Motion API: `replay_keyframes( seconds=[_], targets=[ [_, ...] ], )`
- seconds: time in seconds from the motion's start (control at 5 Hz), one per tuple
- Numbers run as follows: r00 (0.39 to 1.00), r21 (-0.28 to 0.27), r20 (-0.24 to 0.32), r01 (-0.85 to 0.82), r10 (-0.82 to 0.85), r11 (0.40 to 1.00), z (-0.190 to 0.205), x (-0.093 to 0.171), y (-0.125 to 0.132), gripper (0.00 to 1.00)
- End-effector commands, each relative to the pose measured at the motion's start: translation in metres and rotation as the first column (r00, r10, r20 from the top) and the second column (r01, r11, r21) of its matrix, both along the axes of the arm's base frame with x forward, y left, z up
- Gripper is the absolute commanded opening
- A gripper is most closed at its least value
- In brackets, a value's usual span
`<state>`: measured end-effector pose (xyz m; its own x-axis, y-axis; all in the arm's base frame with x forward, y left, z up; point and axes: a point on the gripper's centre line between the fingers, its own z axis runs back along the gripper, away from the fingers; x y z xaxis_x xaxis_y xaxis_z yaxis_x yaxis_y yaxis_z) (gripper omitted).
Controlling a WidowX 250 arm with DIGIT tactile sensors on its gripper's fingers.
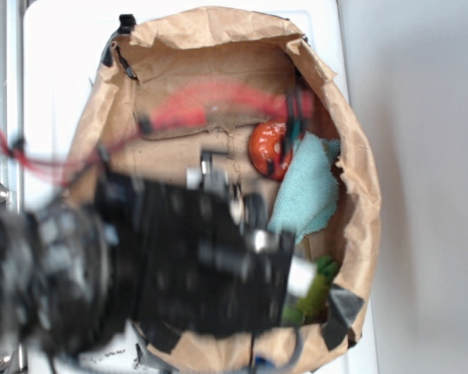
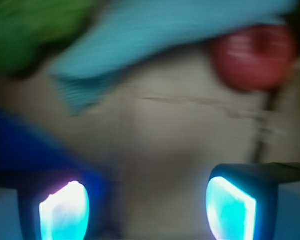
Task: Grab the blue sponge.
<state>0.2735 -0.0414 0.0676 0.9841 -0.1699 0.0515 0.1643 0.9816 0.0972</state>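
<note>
Hovering over the paper bag [image 1: 351, 156] floor, the gripper [image 2: 147, 210] stood with jaws apart, empty; the blue sponge [image 2: 30, 145] lay just beside its left finger. Teal cloth [image 2: 165, 35] and orange ring [image 2: 252, 55] lay beyond.

Blurred black arm [image 1: 179, 257], seemingly red cables [image 1: 210, 105].

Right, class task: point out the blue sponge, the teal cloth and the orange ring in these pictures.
blue sponge [image 2: 25, 145]: wrist view, its visible top face at the left edge.
teal cloth [image 1: 308, 191]: exterior view, middle of the fabric.
orange ring [image 1: 265, 148]: exterior view, its left rim.
</note>
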Motion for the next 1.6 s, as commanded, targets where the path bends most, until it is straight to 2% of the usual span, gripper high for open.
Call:
replay_keyframes(
  seconds=[0.0,0.2,0.4,0.6,0.8,1.0,1.2,1.4],
  targets=[
    [0.984,-0.161,0.046,0.177,-0.172,0.971,0.008,0.004,-0.034,1.0],
    [0.978,-0.282,0.026,0.205,-0.206,0.937,0.006,0.003,-0.035,1.0],
    [0.964,-0.404,0.065,0.263,-0.259,0.876,0.015,0.002,-0.029,1.0],
    [0.956,-0.368,0.047,0.287,-0.29,0.885,0.012,0.003,-0.029,1.0],
    [0.937,-0.299,-0.012,0.33,-0.349,0.895,0.001,0.0,-0.034,1.0],
    [0.9,-0.285,-0.04,0.407,-0.435,0.868,-0.002,-0.01,-0.039,1.0],
    [0.876,-0.328,-0.085,0.425,-0.474,0.844,-0.011,-0.01,-0.045,1.0],
    [0.864,-0.267,-0.094,0.457,-0.495,0.848,-0.006,-0.014,-0.033,1.0]
  ],
)
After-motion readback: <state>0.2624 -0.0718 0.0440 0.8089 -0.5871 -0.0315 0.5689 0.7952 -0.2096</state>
